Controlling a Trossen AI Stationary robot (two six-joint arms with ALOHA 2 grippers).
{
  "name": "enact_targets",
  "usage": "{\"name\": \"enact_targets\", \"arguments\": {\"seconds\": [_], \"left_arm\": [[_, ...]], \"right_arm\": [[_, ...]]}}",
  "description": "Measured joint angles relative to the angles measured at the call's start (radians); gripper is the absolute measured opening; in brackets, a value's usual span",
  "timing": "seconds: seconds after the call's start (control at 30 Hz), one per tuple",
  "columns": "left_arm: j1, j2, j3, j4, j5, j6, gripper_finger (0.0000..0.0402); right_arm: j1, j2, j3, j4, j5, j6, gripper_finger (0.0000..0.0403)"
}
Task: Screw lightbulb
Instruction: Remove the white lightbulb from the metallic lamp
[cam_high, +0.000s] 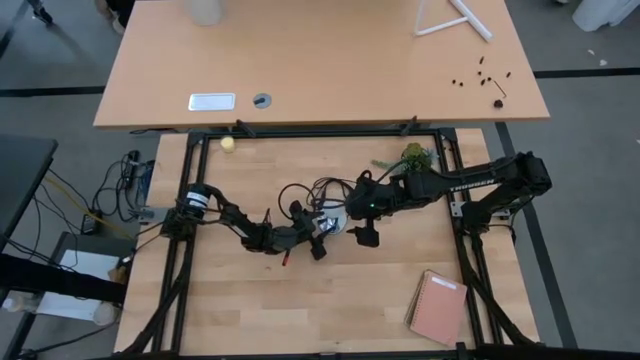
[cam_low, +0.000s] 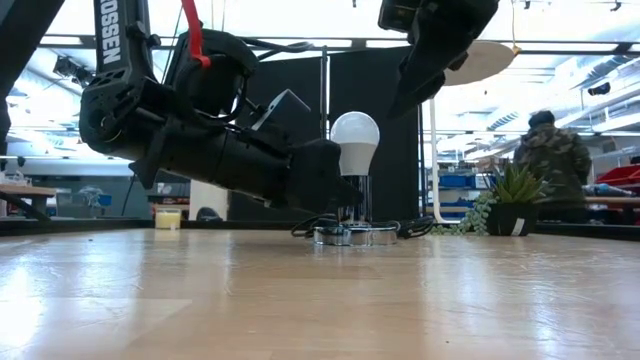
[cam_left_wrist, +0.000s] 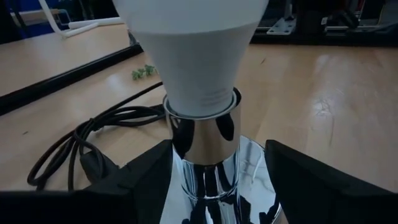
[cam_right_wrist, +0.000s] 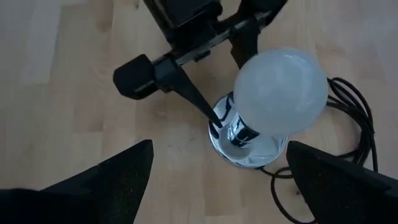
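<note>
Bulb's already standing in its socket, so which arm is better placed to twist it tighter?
Probably right: the right gripper hangs open directly above the white pear-shaped lightbulb, while the left gripper straddles the shiny chrome socket low down.

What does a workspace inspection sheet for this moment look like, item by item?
Surface: light wooden table, dry and level.
Job's things: lightbulb upright in the chrome socket at mid-table.
Clutter: notebook, small yellowish cylinder, small plant.
Hands: left hand open, low, straddling the socket stem; right hand open, above the bulb, not touching it.
Cables: black cord coiled beside the socket.
Surroundings: second table beyond; a person in the background.
</note>
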Motion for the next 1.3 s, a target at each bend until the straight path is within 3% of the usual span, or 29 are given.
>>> {"name": "enact_targets", "arguments": {"seconds": [0.4, 0.73, 1.3], "left_arm": [[0.002, -0.001, 0.000, 0.000, -0.001, 0.000, 0.0263], [0.000, -0.001, 0.001, -0.001, -0.001, 0.007, 0.0315], [0.002, -0.001, 0.001, -0.001, 0.039, -0.024, 0.0298]], "right_arm": [[-0.006, 0.008, 0.021, -0.097, 0.038, 0.042, 0.0378], [0.033, 0.006, 0.051, -0.201, 0.025, 0.076, 0.0378], [0.093, -0.016, -0.037, -0.132, 0.017, 0.044, 0.0378]]}}
